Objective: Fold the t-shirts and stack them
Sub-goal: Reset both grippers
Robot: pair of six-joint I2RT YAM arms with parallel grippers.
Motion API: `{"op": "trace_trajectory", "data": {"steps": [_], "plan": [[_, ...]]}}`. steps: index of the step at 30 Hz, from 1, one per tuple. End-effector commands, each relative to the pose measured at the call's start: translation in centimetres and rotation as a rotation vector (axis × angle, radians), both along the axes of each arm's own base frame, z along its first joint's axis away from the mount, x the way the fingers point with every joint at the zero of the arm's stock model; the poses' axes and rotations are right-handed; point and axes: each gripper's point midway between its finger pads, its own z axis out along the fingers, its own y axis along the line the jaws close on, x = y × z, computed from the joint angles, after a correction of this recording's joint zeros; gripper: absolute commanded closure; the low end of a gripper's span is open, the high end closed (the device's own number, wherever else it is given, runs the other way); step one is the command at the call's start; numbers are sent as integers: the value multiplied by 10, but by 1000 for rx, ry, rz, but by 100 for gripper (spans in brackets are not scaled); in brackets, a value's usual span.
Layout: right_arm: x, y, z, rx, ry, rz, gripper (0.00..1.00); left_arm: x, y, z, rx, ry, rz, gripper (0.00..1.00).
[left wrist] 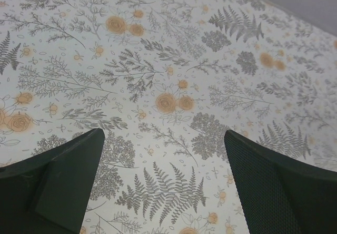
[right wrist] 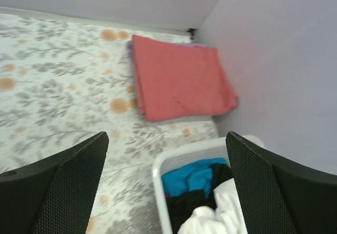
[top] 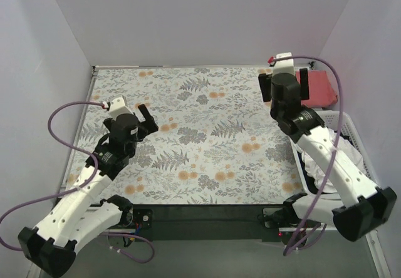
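Both spread and empty, the left hand hangs over the bare flowered desk cloth and the right hand near its far right corner, where a folded red t-shirt lies flat just beyond a white basket of jumbled clothes

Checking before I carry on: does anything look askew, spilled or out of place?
Nothing stands out. The folded salmon-red t-shirt lies flat in the far right corner; the other clothes sit inside the white basket.
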Motion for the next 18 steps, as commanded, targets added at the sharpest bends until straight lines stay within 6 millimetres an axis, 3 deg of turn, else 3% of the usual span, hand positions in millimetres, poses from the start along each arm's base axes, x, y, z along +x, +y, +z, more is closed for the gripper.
{"op": "trace_trajectory", "data": {"steps": [1,5,6,8,9,10,12,13,18], "plan": [[-33,32,-18,313,23,181,2,-17,14,28,-32,-78,29,2],[-69,33,-20,417,-13,274,2,-36,27,43,-77,-173,37,2],[-84,28,-12,450,-55,290,2,-40,29,46,-84,-194,38,2],[-99,24,-28,458,-48,309,2,-48,31,50,-92,-252,11,2],[-113,15,-19,472,-103,315,2,-51,33,51,-93,-273,6,2],[-118,8,-34,458,-98,292,2,-55,35,52,-98,-300,1,2],[-135,-8,-30,469,-174,276,2,-60,37,51,-102,-322,-4,2],[-138,-14,-42,459,-175,253,2,-60,38,46,-91,-325,-7,2],[-157,-21,-39,466,-280,309,2,-71,44,44,-105,-405,-15,2]]}}
